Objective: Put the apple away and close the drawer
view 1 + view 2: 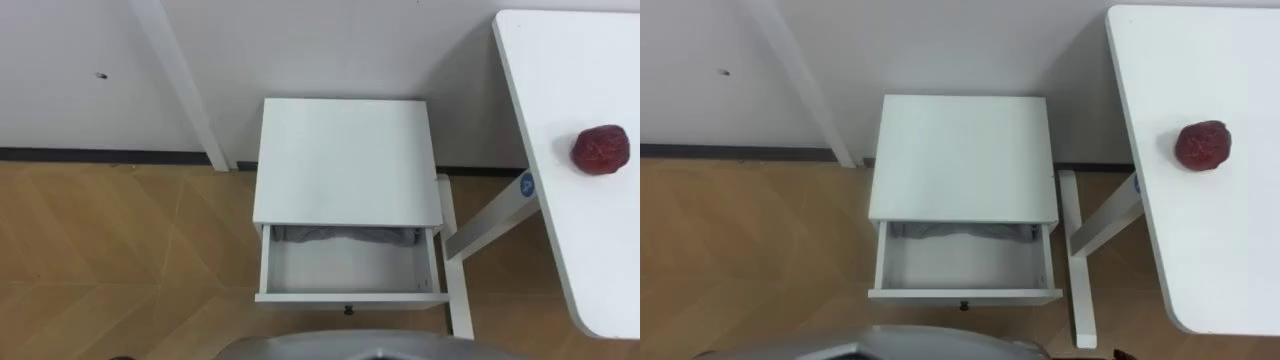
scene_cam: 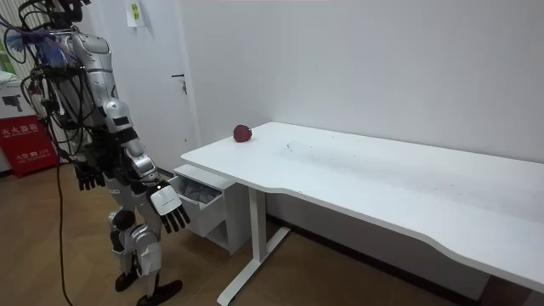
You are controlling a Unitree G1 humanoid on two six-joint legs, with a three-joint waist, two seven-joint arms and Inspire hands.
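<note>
A dark red apple [image 1: 600, 149] lies on the white table [image 1: 590, 260] at my right, near its far left corner. Straight ahead and below stands a small white cabinet [image 1: 348, 160] against the wall. Its drawer [image 1: 350, 295] is pulled open toward me, with grey cloth [image 1: 345, 237] at the back and a bare white floor in front. In the room view I stand upright facing the cabinet. My right hand [image 2: 170, 208] hangs open near the drawer front, and my left hand [image 2: 87, 177] hangs open at my far side. Neither hand holds anything.
The table's white leg and foot [image 1: 462, 270] stand just right of the cabinet. A white door frame [image 1: 185, 90] runs down the wall to the left. Wooden floor [image 1: 120, 260] lies left of the cabinet. A red box [image 2: 30, 140] stands behind me.
</note>
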